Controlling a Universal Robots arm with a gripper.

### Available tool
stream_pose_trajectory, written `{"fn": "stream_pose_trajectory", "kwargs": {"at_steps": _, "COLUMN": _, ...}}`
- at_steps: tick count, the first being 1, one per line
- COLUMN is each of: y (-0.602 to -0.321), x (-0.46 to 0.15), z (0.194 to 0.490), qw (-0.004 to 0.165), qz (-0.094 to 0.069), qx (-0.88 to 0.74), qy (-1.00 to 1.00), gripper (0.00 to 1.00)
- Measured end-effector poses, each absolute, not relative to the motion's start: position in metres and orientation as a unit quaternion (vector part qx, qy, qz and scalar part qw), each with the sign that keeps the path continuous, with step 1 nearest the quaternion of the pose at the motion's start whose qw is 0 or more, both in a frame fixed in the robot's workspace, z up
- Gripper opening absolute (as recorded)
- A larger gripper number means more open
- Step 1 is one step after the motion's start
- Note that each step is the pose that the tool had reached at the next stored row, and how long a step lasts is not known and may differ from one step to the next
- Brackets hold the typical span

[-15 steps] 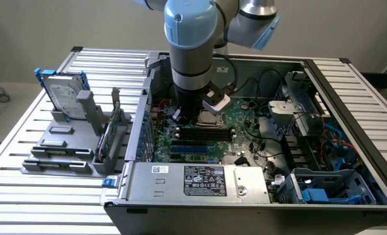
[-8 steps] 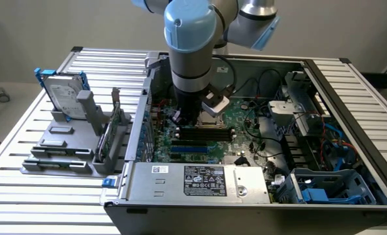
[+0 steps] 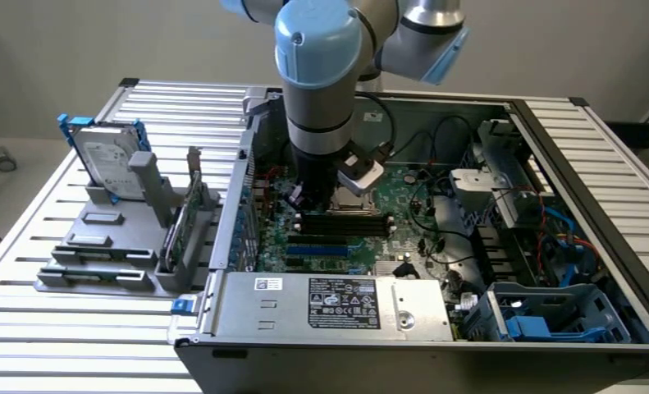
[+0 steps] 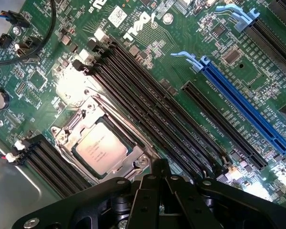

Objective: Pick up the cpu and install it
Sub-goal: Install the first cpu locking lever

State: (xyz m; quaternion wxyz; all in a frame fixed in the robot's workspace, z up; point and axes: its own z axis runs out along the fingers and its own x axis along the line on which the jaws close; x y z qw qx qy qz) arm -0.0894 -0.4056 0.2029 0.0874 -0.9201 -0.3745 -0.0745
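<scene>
- At the exterior view's left, on the slatted table [image 3: 39, 328], a grey holder [image 3: 105, 254] carries an upright hard drive in a blue bracket [image 3: 111, 160]; it sits well apart from the work and is not involved
- Toward the middle, the open computer case [image 3: 587, 238] lies on the table with the green motherboard [image 3: 412, 238] exposed; the arm [image 3: 318, 74] reaches down into it, and the gripper [image 3: 315, 190] hangs just above the board near the socket
- In the wrist view, the cpu [image 4: 102, 147] lies flat inside the metal socket frame [image 4: 76, 125], silvery top up, between two banks of long black memory slots [image 4: 152, 114]
- The fingers [image 4: 159, 168] are clenched together and grasp nothing; their tip hovers just beside the socket's edge, near a corner of the chip
- Judged risk: the chip looks seated but the frame does not look clamped over it, so a sideways brush from the closed fingers could skew it in the socket and harm the contacts beneath
- Judged risk: coming down off-centre could strike the memory slots touching the socket's flank, or the frame's latch
- To the exterior view's right, loose cables [image 3: 554, 230] and a blue drive cage [image 3: 543, 320] crowd the case; a wide swing of the arm could snag them
</scene>
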Motion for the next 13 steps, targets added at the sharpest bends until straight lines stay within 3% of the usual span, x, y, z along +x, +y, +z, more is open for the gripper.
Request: {"fn": "stream_pose_trajectory", "kwargs": {"at_steps": 13, "y": -0.408, "x": -0.088, "z": 0.222, "qw": 0.079, "qz": -0.071, "qx": -0.921, "qy": -0.375, "gripper": 0.11}}
